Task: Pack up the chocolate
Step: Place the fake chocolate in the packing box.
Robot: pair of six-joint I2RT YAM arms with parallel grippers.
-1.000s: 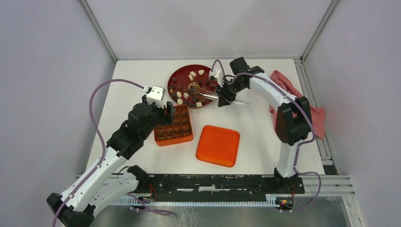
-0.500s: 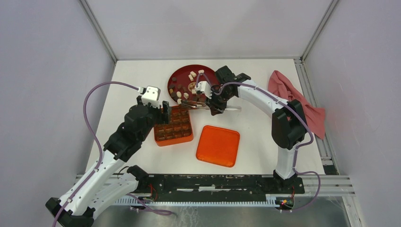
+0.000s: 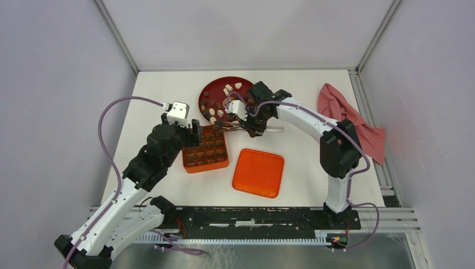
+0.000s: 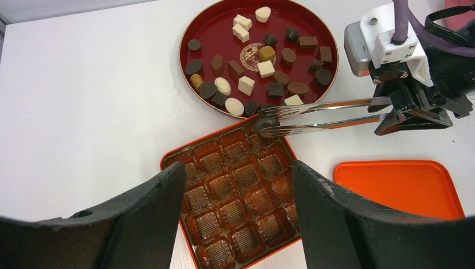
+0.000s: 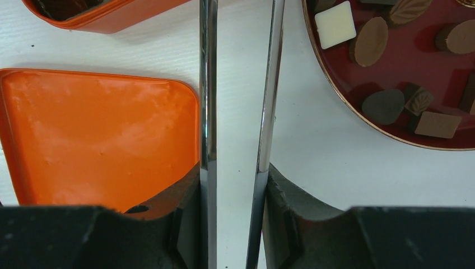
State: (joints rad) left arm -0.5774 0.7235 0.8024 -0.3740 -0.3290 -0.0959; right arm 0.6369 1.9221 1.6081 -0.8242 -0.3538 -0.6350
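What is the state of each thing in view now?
Orange square box: open, cells look empty.
Orange flat lid: off, beside box.
Round red plate: holds many chocolates.
Metal tongs: gripping one dark chocolate.
Right pincer: shut on tongs.
Left pincer: open, holding nothing.
Pink cloth: crumpled.

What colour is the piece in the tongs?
Dark brown; the chocolate shows best in left wrist view.

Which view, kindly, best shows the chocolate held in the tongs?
Left wrist: the dark piece sits plainly at the tips of the tongs. The top view makes it too small to tell; the right wrist shows only the tongs' arms.
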